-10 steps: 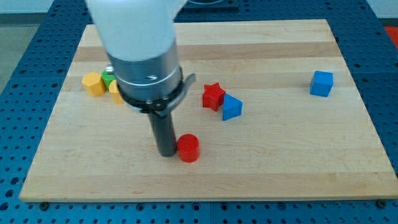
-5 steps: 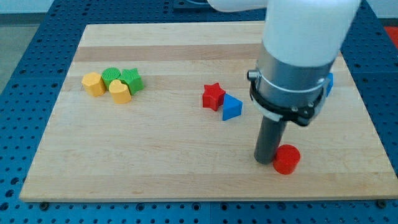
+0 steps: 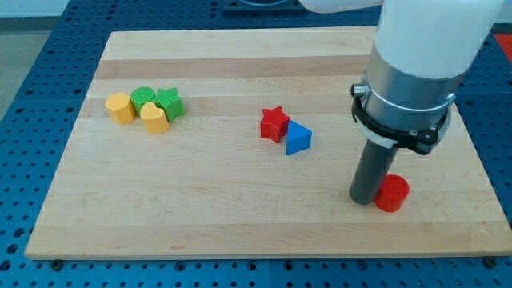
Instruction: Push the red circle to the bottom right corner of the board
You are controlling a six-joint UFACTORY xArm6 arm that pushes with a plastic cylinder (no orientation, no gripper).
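The red circle [image 3: 392, 194] is a short red cylinder on the wooden board [image 3: 200, 208], towards the view's bottom right. My tip [image 3: 364, 199] stands on the board right against the red circle's left side. The rod rises from it into the grey and white arm above, which covers the board's upper right part.
A red star [image 3: 274, 123] and a blue triangle [image 3: 298, 138] touch near the board's middle. At the view's left sits a cluster: a yellow hexagon [image 3: 121, 107], a yellow heart [image 3: 154, 118], a green circle [image 3: 143, 98] and another green block [image 3: 170, 102].
My tip and the red circle have slid together from the board's lower middle to its lower right. The arm now hides the blue cube that showed at the upper right.
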